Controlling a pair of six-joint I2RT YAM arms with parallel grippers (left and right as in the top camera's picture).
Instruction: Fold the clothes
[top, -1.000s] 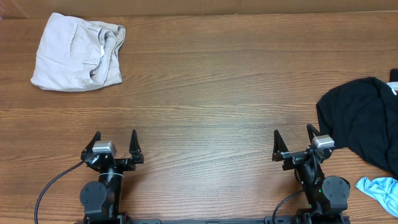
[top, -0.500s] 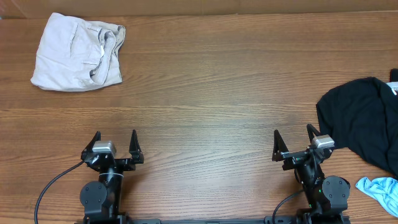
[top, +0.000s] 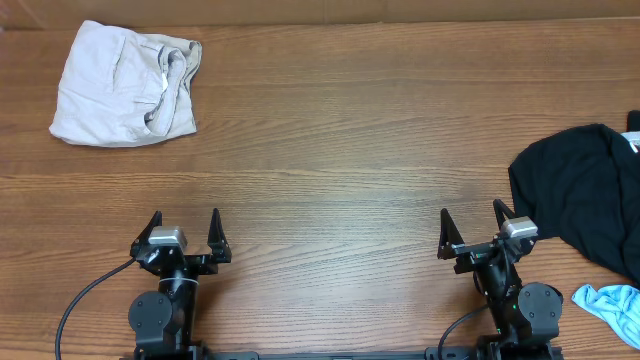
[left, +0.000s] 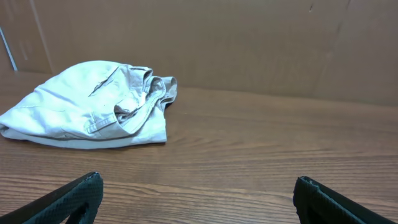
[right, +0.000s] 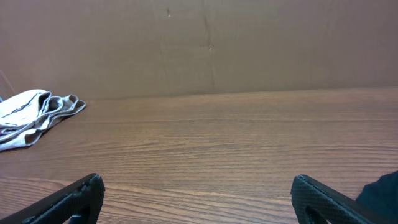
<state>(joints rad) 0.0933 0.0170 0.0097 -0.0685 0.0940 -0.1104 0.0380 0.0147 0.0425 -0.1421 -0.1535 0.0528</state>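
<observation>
I had both grippers parked along the bottom of the overhead frame, the left gripper (top: 185, 215) at lower left and the right gripper (top: 470, 210) at lower right. Each had its black fingers spread wide and held nothing.

The brown wood-grain table (top: 340, 130) filled the view, smooth and matte, with its centre bare.

The large, plain black soft-fabric garment (top: 580, 195) lay rumpled at the right edge, partly out of frame. It was near my right gripper but not touching it. In the right wrist view only a dark corner of it showed at lower right.

The off-white woven garment (top: 120, 85) sat at upper left as a flat, roughly square bundle, its seams and waistband turned in. I judged it already folded.

A small crumpled light-blue cloth (top: 610, 303) lay at lower right, just below the black one. A small pale label (top: 631, 143) showed at the black garment's upper right.

I judged myself between garments. The next move called for the right arm to reach right, pinch an edge of the limp black fabric and drag it to the centre for spreading.
</observation>
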